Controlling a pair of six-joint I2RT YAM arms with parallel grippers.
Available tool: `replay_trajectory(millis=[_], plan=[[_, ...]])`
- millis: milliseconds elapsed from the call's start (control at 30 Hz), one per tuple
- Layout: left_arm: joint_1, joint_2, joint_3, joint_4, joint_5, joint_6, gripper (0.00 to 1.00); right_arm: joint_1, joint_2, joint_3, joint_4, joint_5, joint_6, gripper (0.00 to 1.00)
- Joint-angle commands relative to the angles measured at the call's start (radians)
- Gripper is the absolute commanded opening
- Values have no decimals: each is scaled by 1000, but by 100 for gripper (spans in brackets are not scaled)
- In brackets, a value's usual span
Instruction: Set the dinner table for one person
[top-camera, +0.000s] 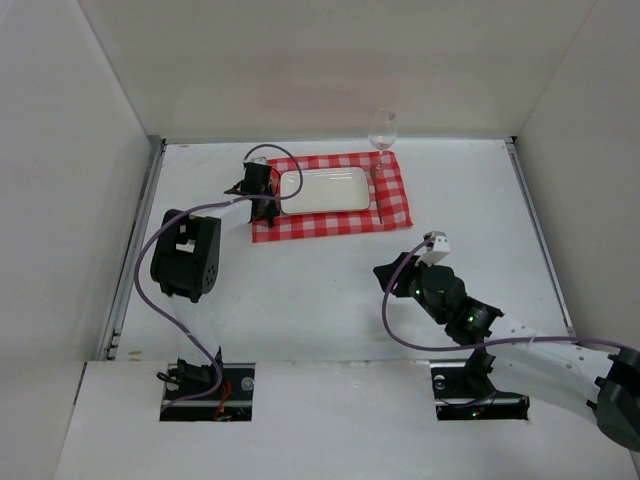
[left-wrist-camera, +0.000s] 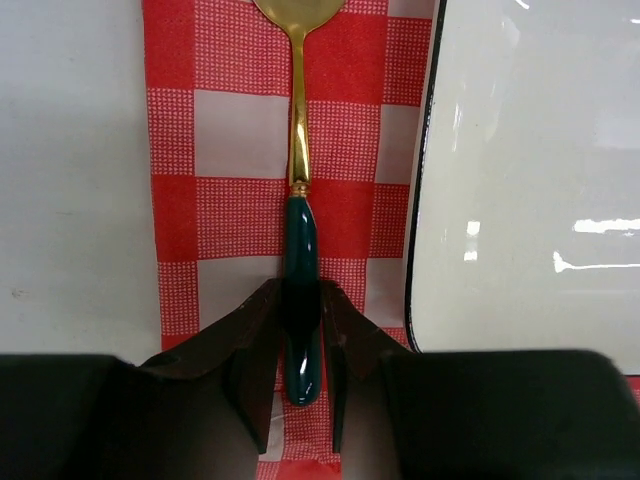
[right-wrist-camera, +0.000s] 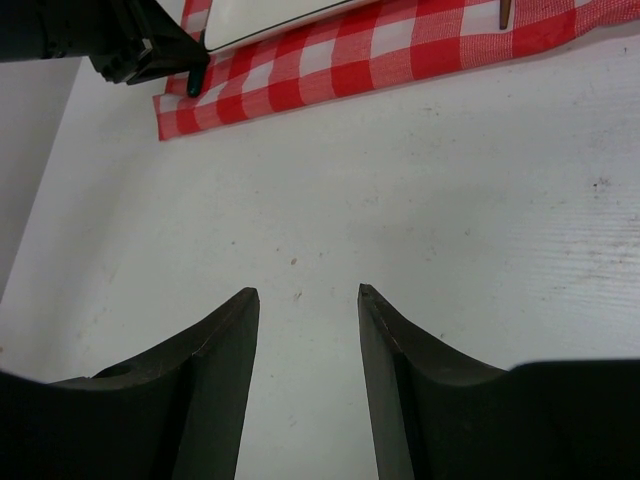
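The white dinner table (top-camera: 330, 300) carries a red-and-white checked cloth (top-camera: 330, 222) with a white rectangular plate (top-camera: 325, 188) on it. A spoon (left-wrist-camera: 299, 150) with a gold bowl and dark green handle lies on the cloth (left-wrist-camera: 230, 130) left of the plate (left-wrist-camera: 530, 180). My left gripper (left-wrist-camera: 300, 300) is low over the cloth, its jaws slightly open and opening around the green handle; it also shows in the top view (top-camera: 262, 195). My right gripper (right-wrist-camera: 308, 292) is open and empty above bare table (right-wrist-camera: 400, 200), in front of the cloth (top-camera: 385, 272).
A clear wine glass (top-camera: 382, 128) stands at the cloth's far right corner. A thin utensil (top-camera: 376, 190) lies on the cloth right of the plate. White walls enclose the table, with metal rails (top-camera: 135, 250) along its sides.
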Motion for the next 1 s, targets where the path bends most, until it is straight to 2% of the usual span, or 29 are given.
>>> replay_trajectory(millis=[0,167,233,267,300,433,600,767,800,900,967], plan=[[4,-40,-13,16,-28,7,26,-2,-7,1,53,12,5,50],[1,-129,-47,22,-70,7,46,-2,7,4,59,9,3,50],[-4,-180,-64,26,-92,7,57,-2,7,4,59,9,3,50],[-7,-207,-73,28,-104,5,69,-2,7,4,59,9,3,50],[-13,-235,-82,34,-109,5,100,-2,7,4,59,9,3,50],[-38,-376,-147,59,-152,-30,100,-2,1,1,59,18,0,50],[-81,-607,-360,131,-260,-132,100,-8,-24,-10,59,35,3,49],[-99,-819,-611,131,-316,-286,100,-10,-53,-21,59,58,2,21],[-108,-853,-659,117,-331,-317,100,-11,-54,-22,59,63,2,18],[-134,-945,-766,65,-382,-364,100,-21,-33,-22,59,76,3,15],[-145,-1002,-822,2,-420,-415,100,-39,-1,-22,58,87,8,19]])
